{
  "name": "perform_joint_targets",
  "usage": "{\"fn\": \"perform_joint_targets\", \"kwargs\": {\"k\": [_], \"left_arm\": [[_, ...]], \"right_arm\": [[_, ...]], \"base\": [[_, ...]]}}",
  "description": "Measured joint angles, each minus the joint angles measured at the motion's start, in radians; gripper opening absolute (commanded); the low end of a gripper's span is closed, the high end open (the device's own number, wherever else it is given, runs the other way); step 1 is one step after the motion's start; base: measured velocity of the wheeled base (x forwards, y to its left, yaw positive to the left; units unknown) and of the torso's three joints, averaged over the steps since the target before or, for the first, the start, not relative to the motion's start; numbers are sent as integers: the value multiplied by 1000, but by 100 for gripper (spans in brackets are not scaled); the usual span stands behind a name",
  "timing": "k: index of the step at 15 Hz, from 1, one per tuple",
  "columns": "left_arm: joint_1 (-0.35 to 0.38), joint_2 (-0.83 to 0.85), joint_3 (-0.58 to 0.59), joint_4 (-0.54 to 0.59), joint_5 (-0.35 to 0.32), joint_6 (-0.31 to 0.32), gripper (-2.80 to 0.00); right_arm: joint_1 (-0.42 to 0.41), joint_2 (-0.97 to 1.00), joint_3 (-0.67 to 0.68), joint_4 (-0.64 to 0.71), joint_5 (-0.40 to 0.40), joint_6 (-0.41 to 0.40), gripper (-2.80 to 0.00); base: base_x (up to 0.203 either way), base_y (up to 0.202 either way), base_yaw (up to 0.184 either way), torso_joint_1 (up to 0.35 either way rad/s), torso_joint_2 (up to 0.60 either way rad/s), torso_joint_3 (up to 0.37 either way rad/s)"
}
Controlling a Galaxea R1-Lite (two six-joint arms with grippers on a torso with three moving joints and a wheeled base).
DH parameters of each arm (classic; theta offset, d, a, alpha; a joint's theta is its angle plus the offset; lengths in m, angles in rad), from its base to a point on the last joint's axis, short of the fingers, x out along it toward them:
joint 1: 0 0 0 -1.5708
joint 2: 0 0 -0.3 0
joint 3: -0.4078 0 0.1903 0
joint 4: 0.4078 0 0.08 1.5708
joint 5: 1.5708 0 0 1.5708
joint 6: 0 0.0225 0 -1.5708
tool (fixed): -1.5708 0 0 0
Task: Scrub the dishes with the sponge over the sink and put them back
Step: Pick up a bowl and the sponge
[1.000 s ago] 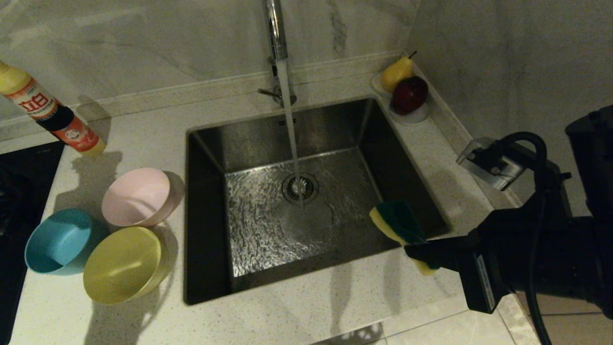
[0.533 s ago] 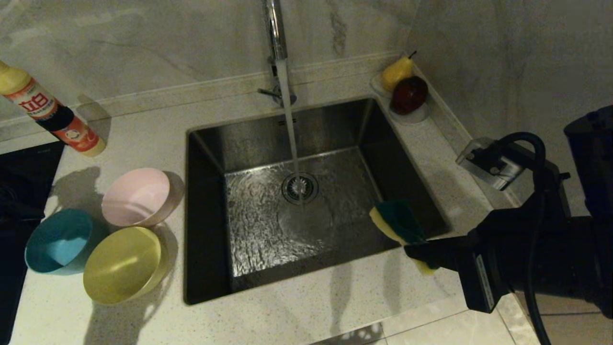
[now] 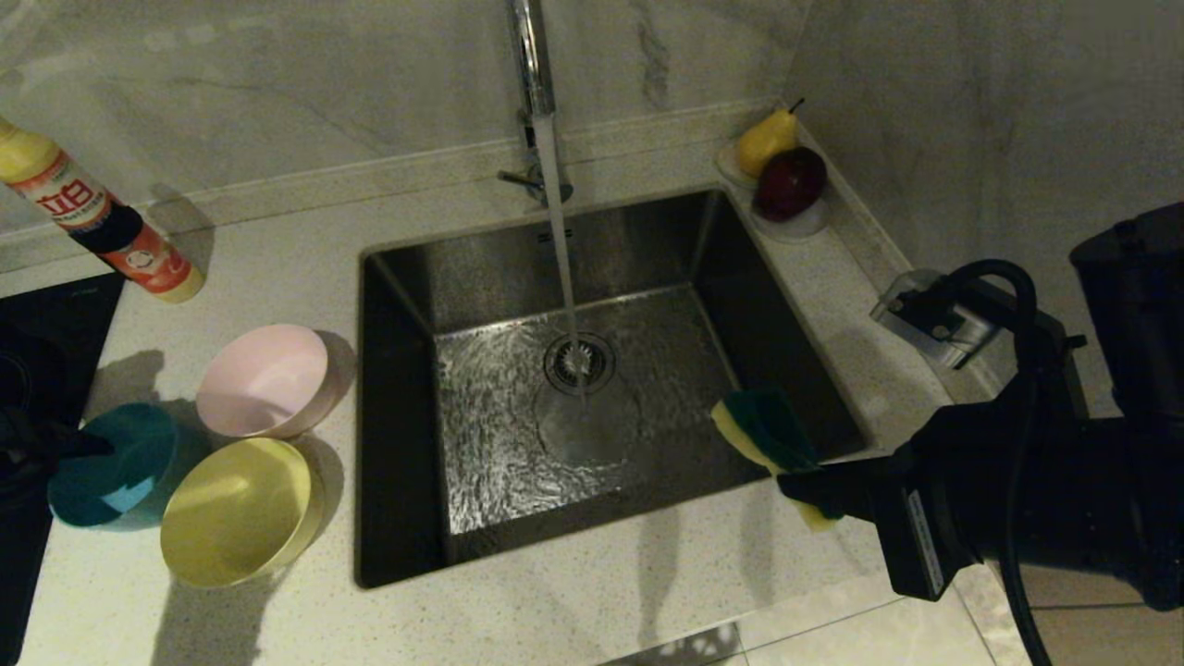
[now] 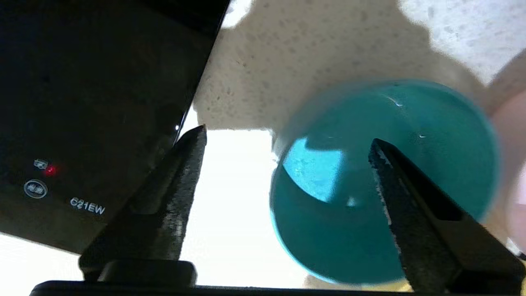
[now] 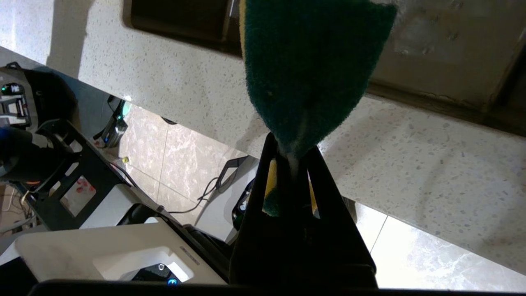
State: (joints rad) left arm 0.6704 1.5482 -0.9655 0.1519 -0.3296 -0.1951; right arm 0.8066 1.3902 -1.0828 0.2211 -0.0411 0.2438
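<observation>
Three bowls stand on the counter left of the sink [image 3: 407, 277]: pink [image 3: 264, 379], blue [image 3: 111, 467] and yellow [image 3: 236, 509]. My left gripper [image 3: 65, 449] reaches in from the left edge over the blue bowl's left rim. In the left wrist view it [image 4: 287, 135] is open and straddles the rim of the blue bowl [image 4: 431, 135], one finger over the inside and one outside. At the sink's front right corner my right gripper [image 3: 814, 486] is shut on the sponge [image 3: 763, 430]. The right wrist view shows the sponge's [image 5: 308, 70] green face sticking out past the gripper [image 5: 294, 150].
Water runs from the faucet [image 3: 532, 55] onto the drain [image 3: 580, 363]. A detergent bottle [image 3: 92, 227] lies at the back left. A pear [image 3: 766, 141] and an apple [image 3: 791, 182] sit on a dish at the back right. A black cooktop [image 3: 37, 361] borders the counter's left side.
My left gripper has come in from the left edge, opened, and now casts its shadow over the blue bowl. The right arm and sponge have stayed in place.
</observation>
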Motion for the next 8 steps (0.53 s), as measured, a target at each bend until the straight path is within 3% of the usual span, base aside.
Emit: {"fn": "perform_joint_targets", "kwargs": {"k": [8], "left_arm": [[0,43,58,-57,-4,7,0]], "right_arm": [[0,14,-4,-1,0,1,-280]], "base": [[0,0,0,0,0,0]]}}
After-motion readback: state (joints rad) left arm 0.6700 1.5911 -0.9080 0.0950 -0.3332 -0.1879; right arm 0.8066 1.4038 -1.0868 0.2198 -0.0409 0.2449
